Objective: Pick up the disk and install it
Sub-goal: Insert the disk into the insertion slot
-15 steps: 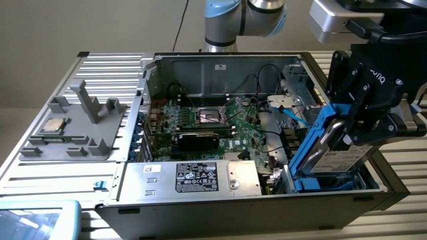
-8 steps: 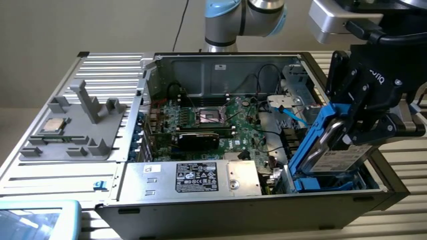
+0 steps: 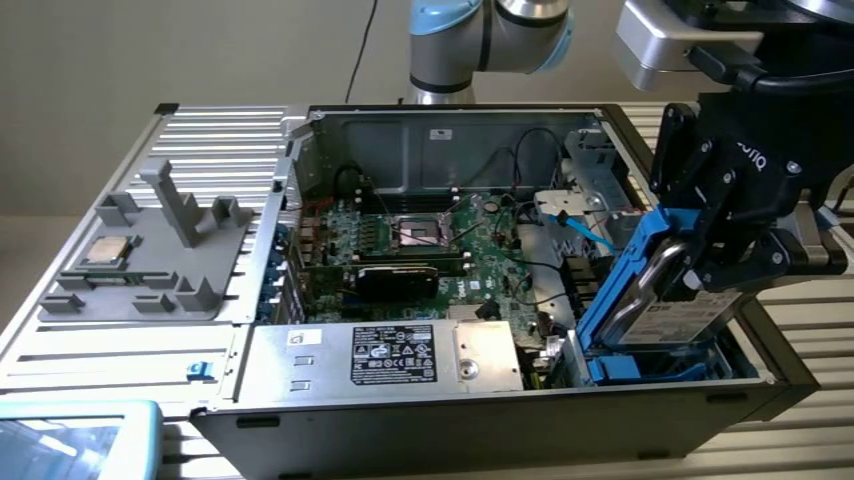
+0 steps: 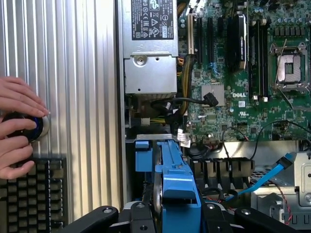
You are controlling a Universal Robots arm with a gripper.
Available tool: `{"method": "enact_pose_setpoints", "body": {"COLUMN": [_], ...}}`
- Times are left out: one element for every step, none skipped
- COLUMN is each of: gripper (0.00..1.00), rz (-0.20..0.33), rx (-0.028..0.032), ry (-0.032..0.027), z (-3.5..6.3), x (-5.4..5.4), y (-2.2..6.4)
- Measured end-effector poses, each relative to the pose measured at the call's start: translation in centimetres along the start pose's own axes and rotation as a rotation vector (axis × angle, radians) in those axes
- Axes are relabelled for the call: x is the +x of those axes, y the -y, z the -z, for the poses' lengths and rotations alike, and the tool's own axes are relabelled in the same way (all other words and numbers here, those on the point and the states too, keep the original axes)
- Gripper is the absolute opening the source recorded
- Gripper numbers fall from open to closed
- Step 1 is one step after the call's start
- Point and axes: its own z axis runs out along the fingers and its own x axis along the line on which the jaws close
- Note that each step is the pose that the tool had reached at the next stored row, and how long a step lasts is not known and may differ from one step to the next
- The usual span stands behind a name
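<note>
Nearest, at the lower centre of the exterior view, the open computer case point(image 3: 467, 425) shows a silver box with a black label point(image 3: 394, 355) behind its front wall. At the right of the frame the hand point(image 3: 714, 262) is closed on the disk point(image 3: 667, 322), which stands tilted in its blue carrier, with its lower end inside the right corner of the case. Farther back the green motherboard point(image 3: 441, 250) lies in the middle of the case.
</note>
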Motion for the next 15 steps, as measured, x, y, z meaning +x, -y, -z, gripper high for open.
{"method": "enact_pose_setpoints", "body": {"gripper": [0.37, 0.37, 0.37, 0.37, 0.37, 0.37, 0.37, 0.37, 0.37, 0.37, 0.37, 0.37, 0.37, 0.37, 0.37], "rz": [0.0, 0.0, 0.0, 0.0, 0.0, 0.0, 0.0, 0.0, 0.0, 0.0, 0.0, 0.0, 0.0, 0.0, 0.0], "rx": [0.0, 0.0004, 0.001, 0.0021, 0.0033, 0.0042, 0.0049, 0.0058, 0.0065, 0.0068, 0.0076, 0.0084, 0.0091, 0.0099, 0.0106], "ry": [0.0, 0.0, 0.0001, 0.0003, 0.0003, 0.0003, 0.0003, 0.0003, 0.0003, 0.0003, 0.0003, 0.0001, 0.0001, 0.0, 0.0], "z": [0.0, 0.0, 0.0, -0.01, 0.0, -0.01, -0.03, -0.04, -0.04, -0.05, -0.07, -0.09, -0.12, -0.17, -0.21], "x": [0.0, 0.0, -0.01, -0.03, -0.06, -0.07, -0.1, -0.15, -0.17, -0.17, -0.2, -0.24, -0.28, -0.36, -0.42], "y": [0.0, 0.0, 0.0, 0.0, 0.0, 0.0, -0.01, -0.02, -0.02, -0.02, -0.03, -0.05, -0.06, -0.08, -0.1]}}
